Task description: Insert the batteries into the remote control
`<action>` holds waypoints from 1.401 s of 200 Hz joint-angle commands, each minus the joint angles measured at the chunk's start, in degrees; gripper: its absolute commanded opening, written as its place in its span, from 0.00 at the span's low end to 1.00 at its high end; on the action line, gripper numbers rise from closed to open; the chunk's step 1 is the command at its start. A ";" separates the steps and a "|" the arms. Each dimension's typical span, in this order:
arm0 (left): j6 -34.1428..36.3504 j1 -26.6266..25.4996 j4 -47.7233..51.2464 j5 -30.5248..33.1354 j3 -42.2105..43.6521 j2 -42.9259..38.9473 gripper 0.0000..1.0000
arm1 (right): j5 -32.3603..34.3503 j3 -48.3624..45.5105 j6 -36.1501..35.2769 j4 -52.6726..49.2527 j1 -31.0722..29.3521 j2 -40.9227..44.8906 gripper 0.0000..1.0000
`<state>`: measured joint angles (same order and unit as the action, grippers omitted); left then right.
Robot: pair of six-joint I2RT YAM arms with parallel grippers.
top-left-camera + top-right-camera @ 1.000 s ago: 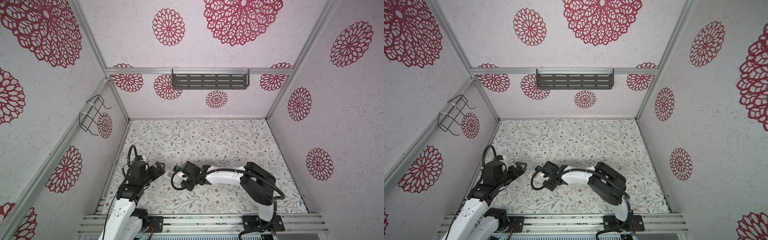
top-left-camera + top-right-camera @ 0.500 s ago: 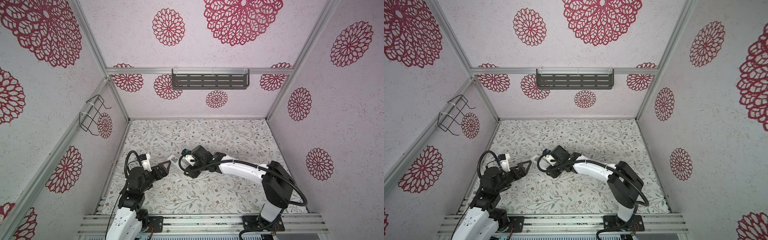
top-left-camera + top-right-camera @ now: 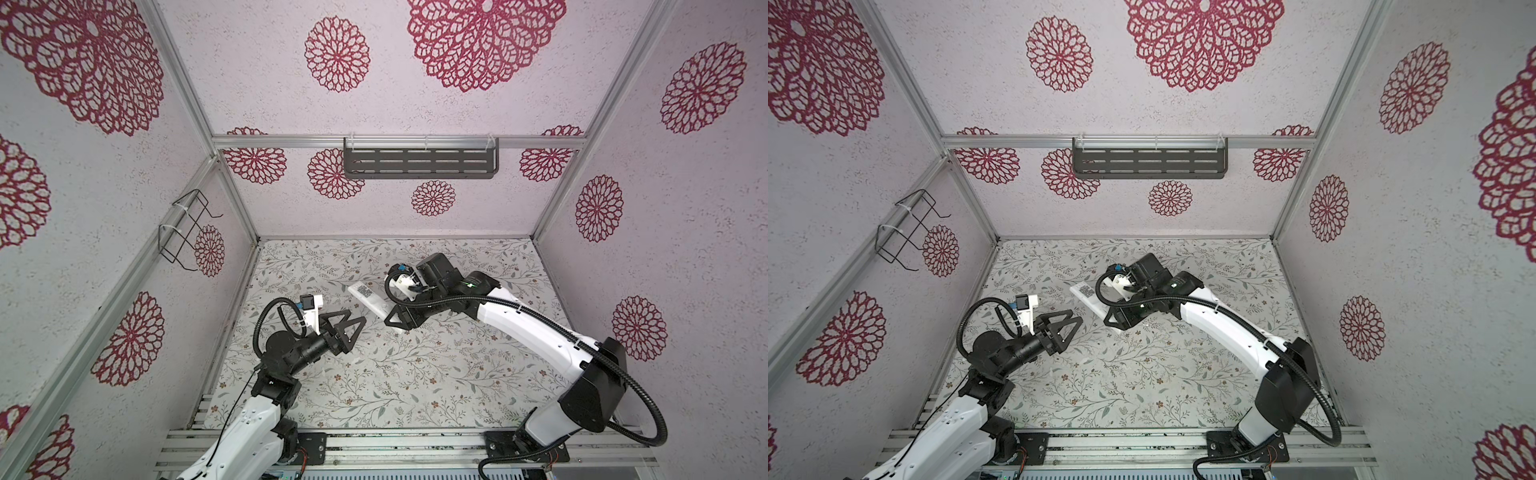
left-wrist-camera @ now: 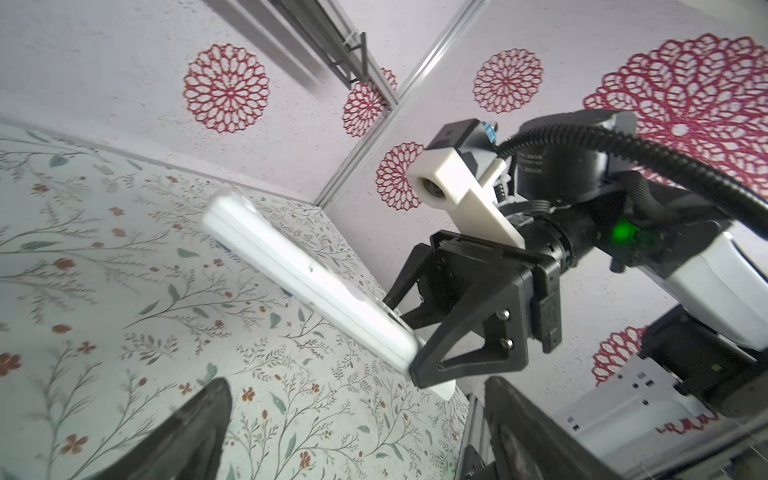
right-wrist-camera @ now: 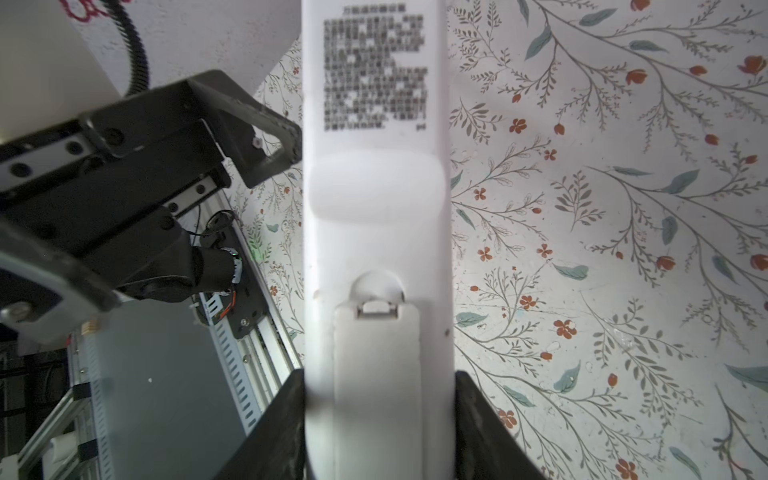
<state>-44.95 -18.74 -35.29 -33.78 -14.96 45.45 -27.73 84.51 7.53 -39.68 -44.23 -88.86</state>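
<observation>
My right gripper (image 3: 391,317) (image 3: 1113,320) (image 5: 379,376) is shut on one end of the remote control (image 3: 368,297) (image 3: 1089,300) and holds it off the floral table. The remote control (image 5: 376,199) shows its plain white back, with a printed label and a closed battery cover (image 5: 376,357). My left gripper (image 3: 356,332) (image 3: 1073,331) (image 4: 353,390) stands open and empty, just left of the held end and apart from it. From the left wrist, the remote control (image 4: 299,278) slants up out of the right gripper (image 4: 405,332). The batteries are out of view.
A dark slotted shelf (image 3: 419,162) hangs on the back wall and a wire basket (image 3: 187,230) on the left wall. Aluminium rails (image 3: 374,440) run along the table's front edge, where both arm bases stand. Patterned walls close in three sides.
The right arm has stretched out, carrying the remote away from the front edge and to the right. The left gripper has shifted slightly right and stayed open.
</observation>
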 commanded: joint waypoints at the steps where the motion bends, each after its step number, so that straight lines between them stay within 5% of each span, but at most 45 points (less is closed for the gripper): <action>1: 1.69 -1.58 -10.20 -4.29 -1.35 2.66 0.97 | -7.41 1.75 -0.51 -0.63 0.53 3.27 0.30; 89: -8.71 -2.70 -40.91 -7.73 -2.31 16.46 0.97 | -18.75 0.02 0.67 7.36 1.42 6.98 0.28; 158: -11.21 -4.05 -46.01 -8.66 -4.38 20.31 1.00 | -22.32 -2.39 3.25 12.09 1.51 8.15 0.28; 280: -11.14 -4.36 -45.95 -8.64 -4.38 21.04 0.60 | -22.20 -7.76 4.59 16.41 1.46 10.10 0.30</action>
<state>-57.10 -22.72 -78.76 -41.52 -18.63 66.43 -49.74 77.17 10.94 -25.45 -43.05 -80.99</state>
